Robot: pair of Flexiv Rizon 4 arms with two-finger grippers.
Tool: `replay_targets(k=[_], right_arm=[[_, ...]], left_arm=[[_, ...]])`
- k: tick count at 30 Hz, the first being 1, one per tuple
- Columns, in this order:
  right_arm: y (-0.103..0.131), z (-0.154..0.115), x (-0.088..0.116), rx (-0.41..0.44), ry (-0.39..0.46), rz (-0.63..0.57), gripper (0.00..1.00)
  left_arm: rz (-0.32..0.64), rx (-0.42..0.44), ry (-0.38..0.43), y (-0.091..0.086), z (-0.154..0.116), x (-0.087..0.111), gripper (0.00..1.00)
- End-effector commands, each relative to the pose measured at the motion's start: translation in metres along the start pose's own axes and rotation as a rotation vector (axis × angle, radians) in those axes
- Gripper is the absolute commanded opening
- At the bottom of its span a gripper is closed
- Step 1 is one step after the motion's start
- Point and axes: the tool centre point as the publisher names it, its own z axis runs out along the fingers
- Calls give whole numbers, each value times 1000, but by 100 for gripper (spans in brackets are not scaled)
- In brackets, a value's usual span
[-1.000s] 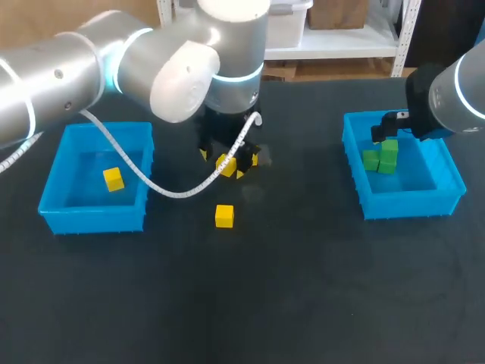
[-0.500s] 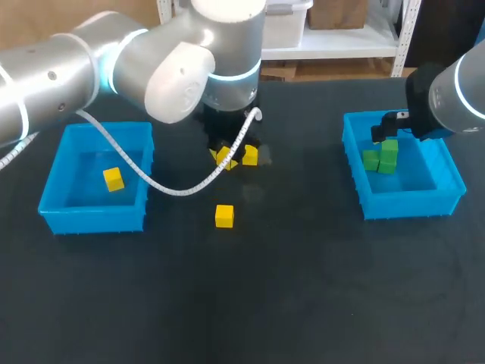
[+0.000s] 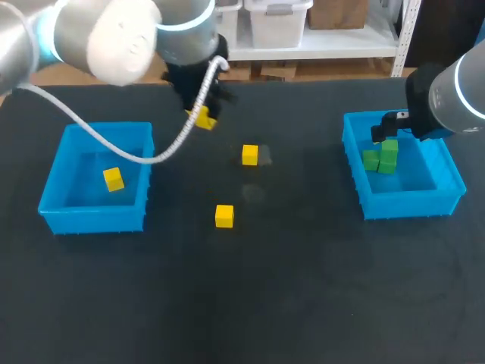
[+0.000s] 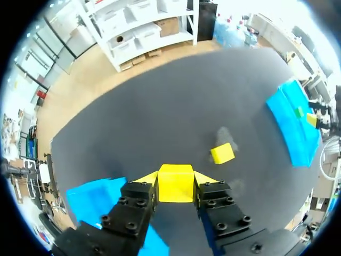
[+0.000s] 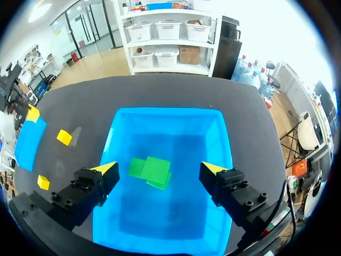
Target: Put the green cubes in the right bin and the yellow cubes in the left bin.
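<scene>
My left gripper (image 3: 201,115) hangs above the table, right of the left bin's far corner, shut on a yellow cube (image 4: 176,183) that fills the gap between its yellow tips. Two more yellow cubes lie on the black table, one in the middle (image 3: 250,155) and one nearer the front (image 3: 223,215). A further yellow cube (image 3: 114,179) rests in the left blue bin (image 3: 106,127). My right gripper (image 5: 159,169) hovers open over the right blue bin (image 5: 165,111), with a pile of green cubes (image 5: 152,170) below it.
The two blue bins stand at opposite sides of the table, with dark tabletop (image 3: 288,288) between and in front of them. In the left wrist view, the left bin (image 4: 98,197) lies beneath the fingers and the right bin (image 4: 295,122) off at the right edge.
My left gripper closed on a yellow cube beside the middle one, lifted it and carried it back and left toward the left bin. The right arm has stayed still.
</scene>
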Motion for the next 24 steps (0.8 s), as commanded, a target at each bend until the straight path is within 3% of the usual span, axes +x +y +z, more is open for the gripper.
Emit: replay_targets(k=[1,11,19,24], right_arm=[[0,0,1,2,-6,0,100],[0,0,1,2,-6,0,100],[0,0,1,2,-6,0,100],[0,0,1,2,-6,0,100]], left_arm=[[-27,3,-65,32,-25,18,0],[-177,-37,-83,96,-41,49,0],[-251,-53,-59,126,-37,84,0],[-271,-66,-12,132,-27,108,0]])
